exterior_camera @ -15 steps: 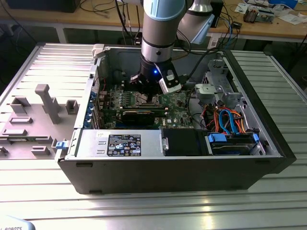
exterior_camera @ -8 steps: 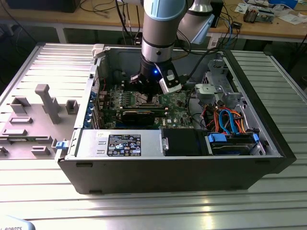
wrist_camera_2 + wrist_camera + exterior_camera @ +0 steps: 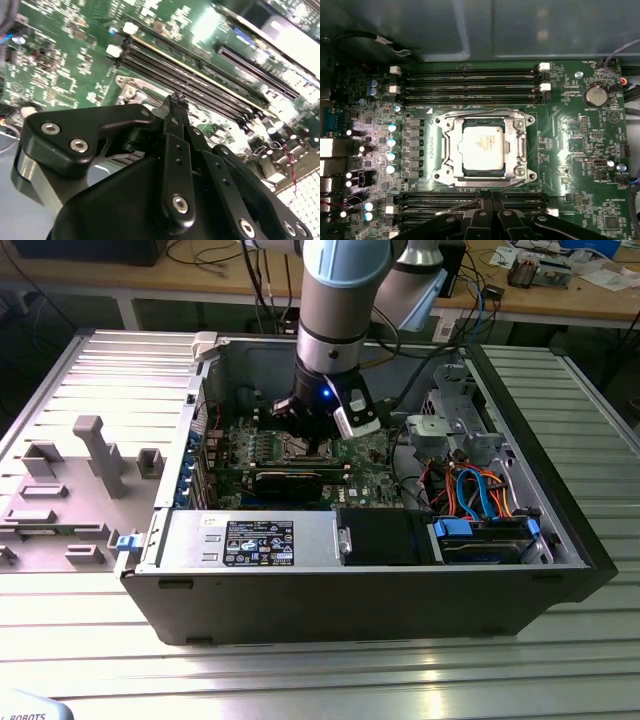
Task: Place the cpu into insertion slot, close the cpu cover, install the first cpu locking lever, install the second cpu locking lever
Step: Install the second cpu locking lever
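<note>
While memory slots [image 3: 470, 82] flank the covered cpu [image 3: 483, 146], pincer [image 3: 177, 100] sits narrow.

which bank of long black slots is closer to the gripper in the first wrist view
The bank of slots running right by the gripper, on its side of the cpu. The other bank lies across the cpu, toward the grey case wall.

insertion slot [image 3: 308, 450] hidden behind hand [image 3: 312, 440] in second wrist view, hand [image 3: 487, 210] cut off
</note>
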Action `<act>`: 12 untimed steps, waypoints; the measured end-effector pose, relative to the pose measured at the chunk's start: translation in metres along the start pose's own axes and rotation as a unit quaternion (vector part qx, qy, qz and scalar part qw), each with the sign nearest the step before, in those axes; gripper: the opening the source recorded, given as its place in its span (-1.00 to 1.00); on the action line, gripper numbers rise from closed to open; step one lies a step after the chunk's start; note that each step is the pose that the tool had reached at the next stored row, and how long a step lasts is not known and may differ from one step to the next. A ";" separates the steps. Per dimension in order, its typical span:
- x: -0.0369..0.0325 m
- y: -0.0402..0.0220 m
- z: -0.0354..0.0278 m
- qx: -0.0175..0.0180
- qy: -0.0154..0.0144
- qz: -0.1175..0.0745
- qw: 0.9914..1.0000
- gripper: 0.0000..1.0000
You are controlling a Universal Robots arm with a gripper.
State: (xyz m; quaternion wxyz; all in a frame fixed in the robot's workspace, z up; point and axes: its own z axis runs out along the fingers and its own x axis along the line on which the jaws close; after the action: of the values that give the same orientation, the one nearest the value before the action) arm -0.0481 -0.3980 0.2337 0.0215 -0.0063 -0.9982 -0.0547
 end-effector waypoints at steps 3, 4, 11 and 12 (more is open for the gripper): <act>0.0053 -0.0006 0.0013 -0.001 0.001 0.000 1.000 -0.79; 0.0075 -0.0010 0.0020 -0.001 0.002 0.000 1.000 -0.79; 0.0200 -0.0069 0.0097 -0.007 0.003 -0.005 1.000 -0.79; 0.0203 -0.0075 0.0102 -0.008 0.003 -0.005 1.000 -0.79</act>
State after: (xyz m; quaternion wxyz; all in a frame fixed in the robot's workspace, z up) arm -0.0689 -0.4042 0.2236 0.0240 -0.0009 -0.9977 -0.0631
